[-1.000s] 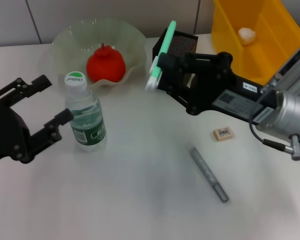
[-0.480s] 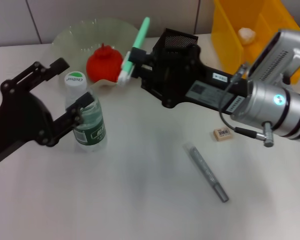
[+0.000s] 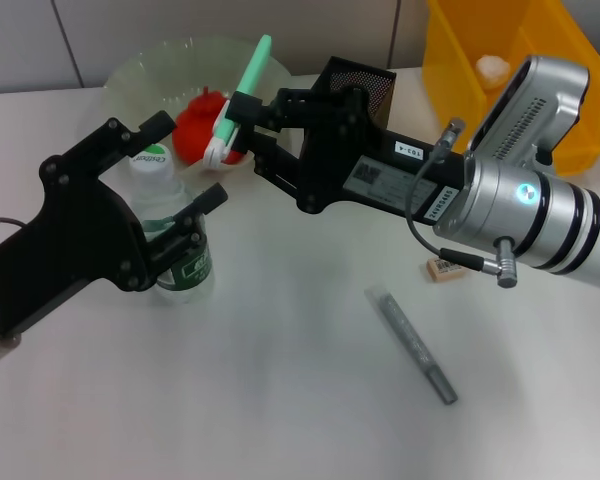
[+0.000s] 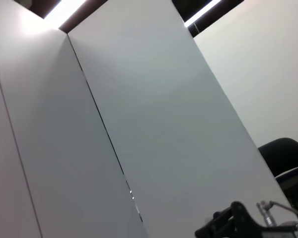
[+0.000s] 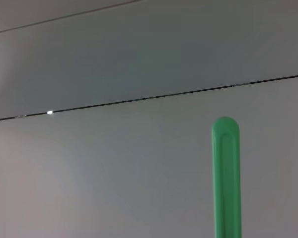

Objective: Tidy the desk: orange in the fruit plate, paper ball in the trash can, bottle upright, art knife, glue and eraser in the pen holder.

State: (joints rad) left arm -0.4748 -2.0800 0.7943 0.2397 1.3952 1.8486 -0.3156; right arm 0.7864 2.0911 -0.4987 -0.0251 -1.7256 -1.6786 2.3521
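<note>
The left gripper sits at the near left, its fingers spread wide apart. The right arm reaches across from the right toward the far middle, its gripper clamped closed.

Grey pen flat on the white desk, lying diagonally

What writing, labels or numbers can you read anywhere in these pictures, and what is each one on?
"103-4", roughly: small white sticker on the right gripper body; digits uncertain.
Bottle cap: green script logo, too blurred to read.
Bottle's green label: white print, unreadable.
Eraser: printed label, too small to read.
Larger sticker on the right gripper's body: print too small to read.
Left and right wrist views: no text.
</note>
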